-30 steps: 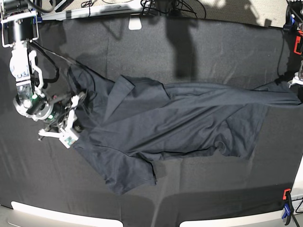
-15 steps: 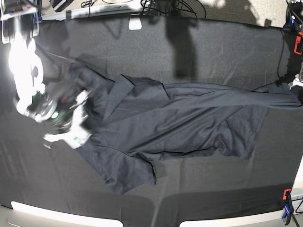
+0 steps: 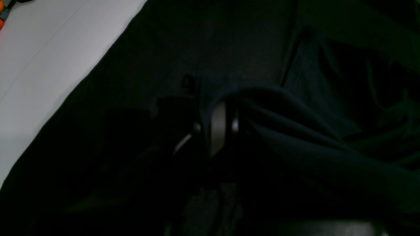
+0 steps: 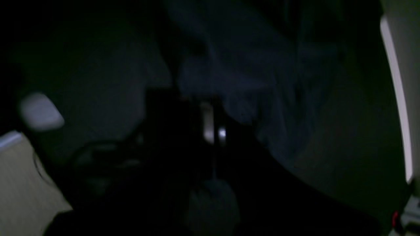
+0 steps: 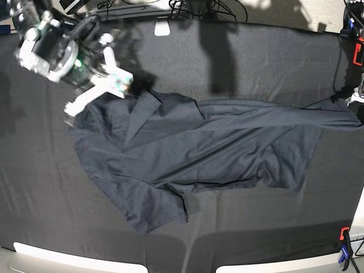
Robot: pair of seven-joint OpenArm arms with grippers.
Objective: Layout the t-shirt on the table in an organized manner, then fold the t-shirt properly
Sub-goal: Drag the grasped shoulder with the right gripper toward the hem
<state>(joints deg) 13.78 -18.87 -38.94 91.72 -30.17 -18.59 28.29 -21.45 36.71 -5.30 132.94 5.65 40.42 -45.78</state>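
Near clamp: you have an orange-and-blue clamp [image 5: 344, 244] on the table [image 5: 239, 62] rim, well below the t-shirt [image 5: 199, 153] and to its right in the base view.
T-shirt: it lies crumpled across the middle of the table's black cloth, one flap reaching toward the near rim, a long fold running out to the far right edge.
Left gripper: your left gripper [image 3: 216, 124] sits at the right-hand tip of the t-shirt; in the left wrist view its jaws are pressed together with a fold of the dark fabric draped over them, so it is clamped on the t-shirt.
Right gripper: your right gripper [image 5: 94, 96] sits at the upper-left corner of the t-shirt in the base view. It is blurred there, and the right wrist view is too dark to show the fingertips plainly; the jaws are closed, but the fabric lies on the table below them, so it appears to hold nothing.
Change: a second ago your right gripper was lower, beside the t-shirt's left edge; it has swung up and away from you, and the left part of the t-shirt has spread out behind it. The right end of the t-shirt has not moved.
Far edge: a white tag [image 5: 162, 27] and cables [image 5: 199, 7] lie beyond the t-shirt.
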